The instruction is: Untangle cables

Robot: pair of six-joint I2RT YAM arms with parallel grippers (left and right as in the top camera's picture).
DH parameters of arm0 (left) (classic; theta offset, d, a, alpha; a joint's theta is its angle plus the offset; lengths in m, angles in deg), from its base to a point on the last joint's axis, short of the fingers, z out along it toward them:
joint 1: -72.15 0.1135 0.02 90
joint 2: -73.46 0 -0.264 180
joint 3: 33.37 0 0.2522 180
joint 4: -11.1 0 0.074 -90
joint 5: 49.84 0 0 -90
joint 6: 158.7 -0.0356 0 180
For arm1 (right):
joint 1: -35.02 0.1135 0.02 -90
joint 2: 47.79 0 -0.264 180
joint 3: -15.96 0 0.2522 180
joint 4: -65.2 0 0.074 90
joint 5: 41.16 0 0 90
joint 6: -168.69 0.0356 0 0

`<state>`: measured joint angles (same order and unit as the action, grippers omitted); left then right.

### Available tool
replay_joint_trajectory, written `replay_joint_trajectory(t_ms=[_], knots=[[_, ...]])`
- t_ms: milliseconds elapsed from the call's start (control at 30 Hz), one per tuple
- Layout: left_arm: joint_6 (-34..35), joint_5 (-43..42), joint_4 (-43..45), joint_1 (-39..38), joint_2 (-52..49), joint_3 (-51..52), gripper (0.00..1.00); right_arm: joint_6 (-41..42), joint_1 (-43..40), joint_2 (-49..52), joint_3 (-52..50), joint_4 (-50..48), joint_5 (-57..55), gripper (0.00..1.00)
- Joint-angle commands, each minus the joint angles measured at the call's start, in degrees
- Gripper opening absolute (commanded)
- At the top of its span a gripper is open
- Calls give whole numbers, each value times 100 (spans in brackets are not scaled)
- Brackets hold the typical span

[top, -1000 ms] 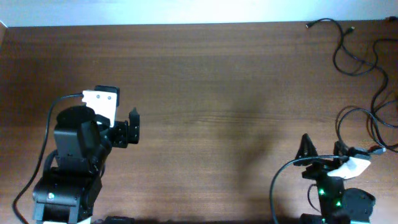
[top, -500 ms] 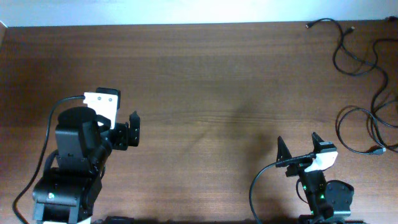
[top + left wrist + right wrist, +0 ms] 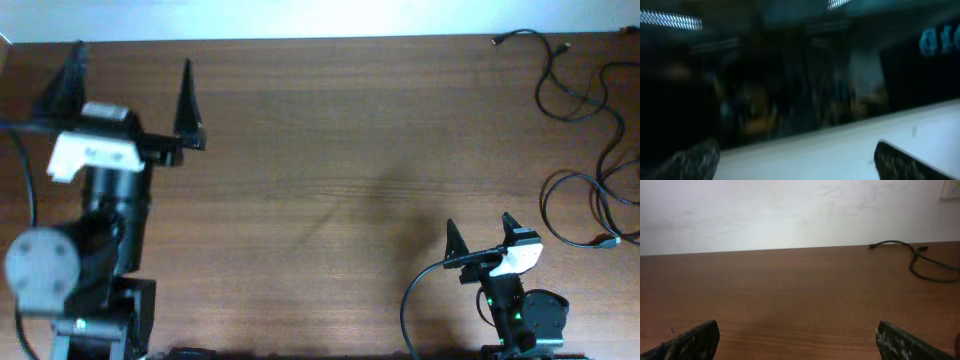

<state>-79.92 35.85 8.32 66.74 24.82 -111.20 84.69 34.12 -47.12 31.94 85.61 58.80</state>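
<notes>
**At the table's right edge: cables ungripped, both grippers wide**

Along the table's (image 3: 320, 150) right edge, from the far corner down toward the near side, the cables (image 3: 575, 105) lie in overlapping loops, and part of them runs out of the overhead view. Neither arm touches them. The right gripper (image 3: 478, 222) sits low by the table's near edge, right of centre, with its jaws spread wide and nothing between them. Its wrist view shows bare wood ahead and the cables (image 3: 920, 265) off to the right. The left gripper (image 3: 133, 54) is raised over the table's far left part, equally wide and empty. Its wrist view is too blurred to add anything.

The step in hand looks like the arms settling into their ready pose. The right arm is nearer, so it probably should lead.
- Aim for a free end, not the crossings. One plug (image 3: 497, 42) lies clear of the loops near the table's far edge.
- Close on the cord just behind that plug, taking one strand only.
- Lift and draw it slowly toward the table's middle, watching that the loops slide apart instead of tightening.
- Bring the left arm across to pin a second cord.
- Pulling rightward risks dragging everything off the table.
</notes>
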Motion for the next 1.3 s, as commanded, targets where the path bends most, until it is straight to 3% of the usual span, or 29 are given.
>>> replay_joint_trajectory(t_ms=[0,133,333,500,567,733,867,933,1267], knots=[[-85,-433,393,-17,262,-35,99,0,52,-31,-50,-4,-50,99],[-85,-442,1458,0,1281,706,99,0,52,-31,-50,-4,-48,99],[149,-490,3150,153,3838,4159,99,0,52,-31,-50,-4,-50,99],[389,-494,3158,470,4835,5991,99,0,52,-31,-50,-4,-50,99],[387,-400,2835,474,4835,6363,99,0,52,-31,-50,-4,-50,99],[385,-68,-175,564,4837,6356,99,0,52,-31,-50,-4,-50,99],[363,83,-1436,564,4837,6356,99,0,52,-31,-50,-4,-50,99],[59,94,-1545,564,4837,6356,99,0,52,-31,-50,-4,-50,99],[42,131,-1556,564,4835,6356,99,0,52,-31,-50,-4,-50,99]])
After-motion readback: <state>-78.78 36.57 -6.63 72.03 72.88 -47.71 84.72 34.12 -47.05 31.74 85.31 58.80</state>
